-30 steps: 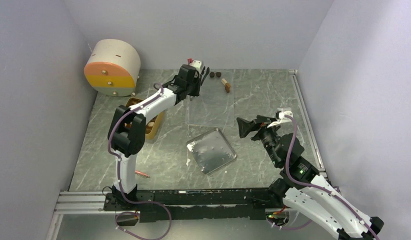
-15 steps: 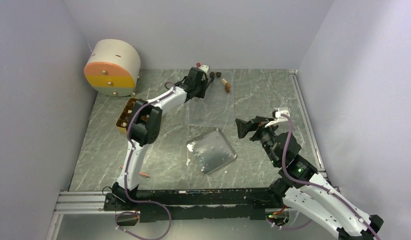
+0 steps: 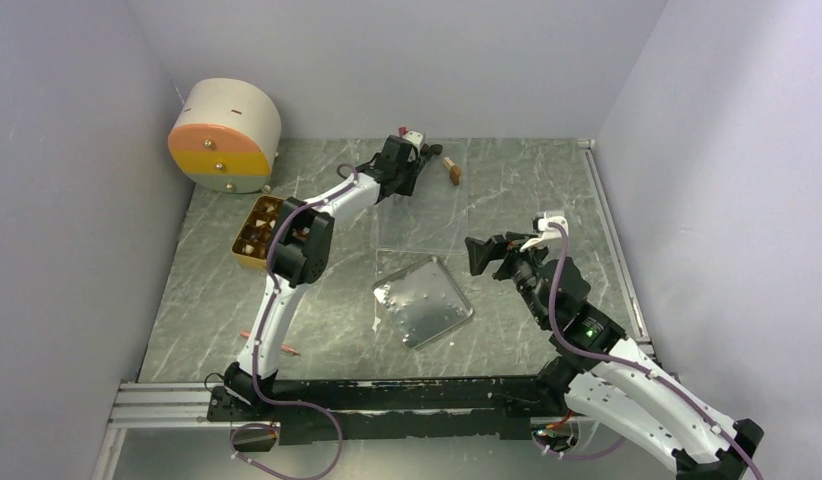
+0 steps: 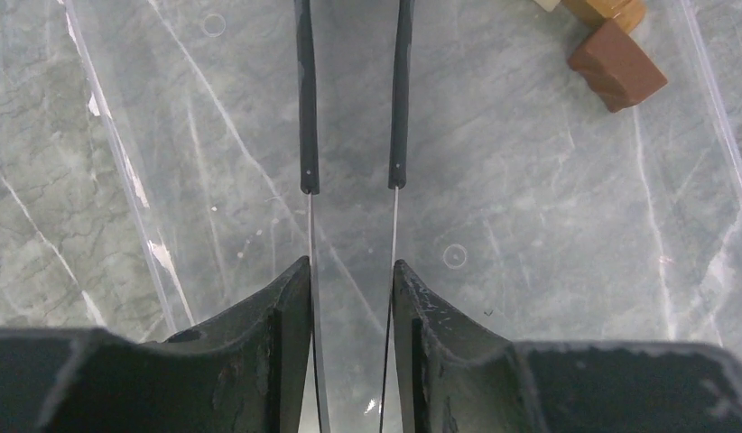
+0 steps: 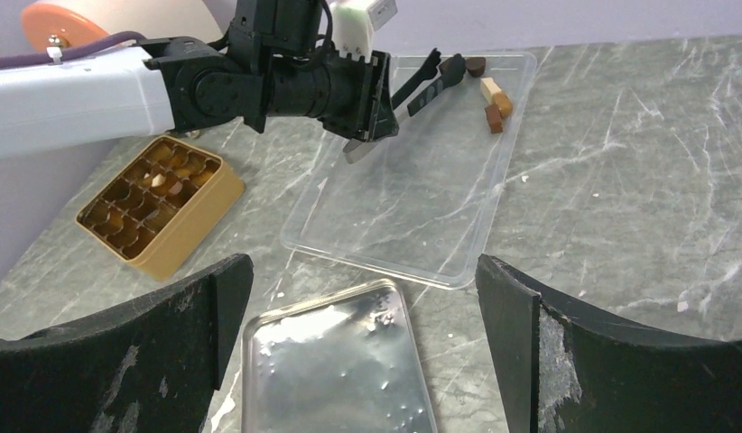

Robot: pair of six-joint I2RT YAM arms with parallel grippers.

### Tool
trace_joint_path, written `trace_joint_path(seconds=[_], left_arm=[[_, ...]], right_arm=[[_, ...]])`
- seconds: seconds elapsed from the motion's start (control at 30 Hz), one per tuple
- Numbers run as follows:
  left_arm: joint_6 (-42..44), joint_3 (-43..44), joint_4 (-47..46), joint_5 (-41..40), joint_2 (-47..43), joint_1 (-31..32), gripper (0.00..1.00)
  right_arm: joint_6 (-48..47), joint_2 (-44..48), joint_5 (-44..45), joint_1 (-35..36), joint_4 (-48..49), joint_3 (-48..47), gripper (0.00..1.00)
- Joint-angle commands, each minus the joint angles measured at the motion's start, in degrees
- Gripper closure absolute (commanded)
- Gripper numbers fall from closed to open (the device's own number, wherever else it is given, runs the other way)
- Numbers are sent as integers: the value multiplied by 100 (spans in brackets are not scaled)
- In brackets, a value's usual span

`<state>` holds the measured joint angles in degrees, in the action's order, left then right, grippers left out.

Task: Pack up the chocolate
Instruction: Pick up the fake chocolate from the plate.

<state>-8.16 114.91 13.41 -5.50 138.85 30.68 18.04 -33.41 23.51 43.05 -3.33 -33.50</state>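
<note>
1. The left pincer (image 4: pixel 349 54) is held slightly apart over a clear tray (image 4: pixel 530 225); black-tipped tongs are held between its fingers (image 4: pixel 308 108)
2. Brown and tan chocolate (image 4: pixel 617 65) is seen ahead and right of it; two dark pieces (image 5: pixel 465 65) lie by its tips, possibly touching
3. The right pincer (image 5: pixel 363 271) is spread wide, empty; a metal tray (image 5: pixel 340 361) lies just below it, and the golden box (image 5: pixel 191 236), partly filled, ahead to its left

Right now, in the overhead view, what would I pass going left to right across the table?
round cream-and-orange drum → golden compartment box → left gripper → loose chocolate pieces → right gripper
</note>
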Motion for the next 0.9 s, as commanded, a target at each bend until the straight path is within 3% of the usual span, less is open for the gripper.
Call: trace_joint_path(seconds=[0.0,0.37,0.87], left_arm=[[61,389,-192,39,60,0,61],[69,336,-233,6,-80,0,73],[3,-481,-148,-101,-1184,0,75]], right_arm=[[-105,-42,22,-2,307,-250,0],[-73,-52,23,-7,463,-185,0],[19,196,-123,-2,355,-209,0]])
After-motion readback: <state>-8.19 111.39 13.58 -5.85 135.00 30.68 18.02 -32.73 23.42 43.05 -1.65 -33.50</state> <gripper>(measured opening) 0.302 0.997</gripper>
